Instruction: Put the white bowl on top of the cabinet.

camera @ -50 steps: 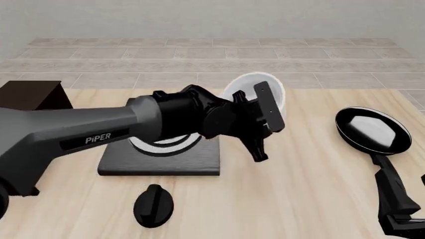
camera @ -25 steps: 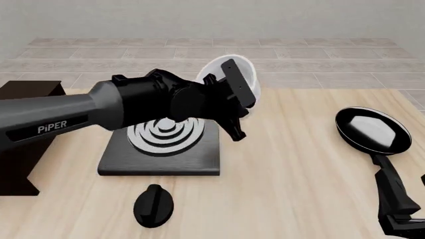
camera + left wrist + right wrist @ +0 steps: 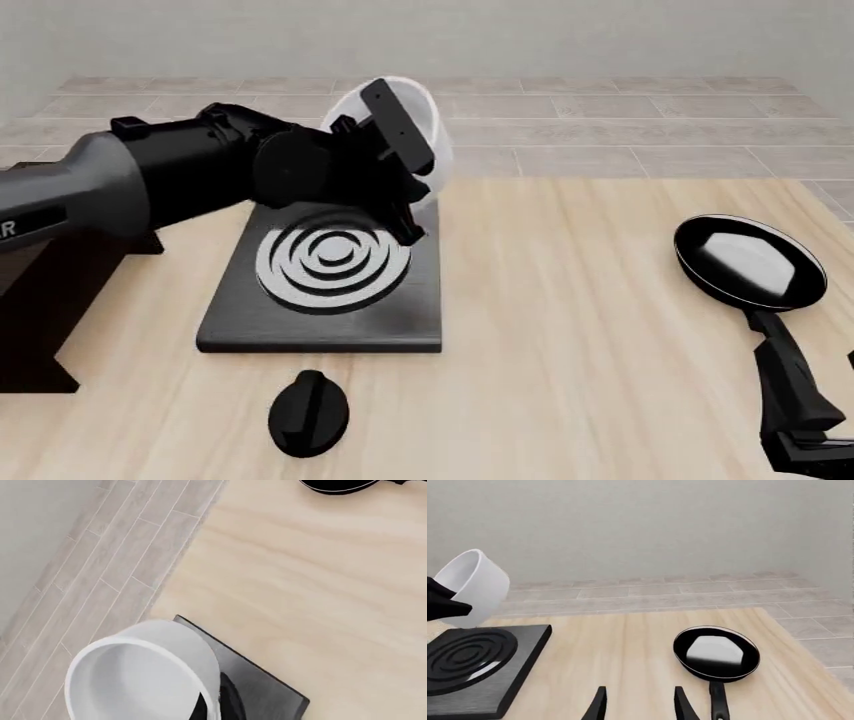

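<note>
Now left end effector (image 3: 400, 150) clamped on white bowl (image 3: 420, 125), swung leftward over stove plate (image 3: 327, 275), nearer cabinet (image 3: 40, 310); right end effector (image 3: 637, 705) apart, idle.

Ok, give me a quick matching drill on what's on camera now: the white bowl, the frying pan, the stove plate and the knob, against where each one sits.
Things:
1. white bowl
2. frying pan
3. stove plate
4. black knob

Places:
A. lying on the table near its front edge, in front of the stove plate
B. held up off the table in the left gripper, tilted, above the stove plate's far edge
C. lying on the table at the right side, near the idle right gripper
D. flat on the table, right beside the cabinet

Pairs: 1-B, 2-C, 3-D, 4-A
</note>
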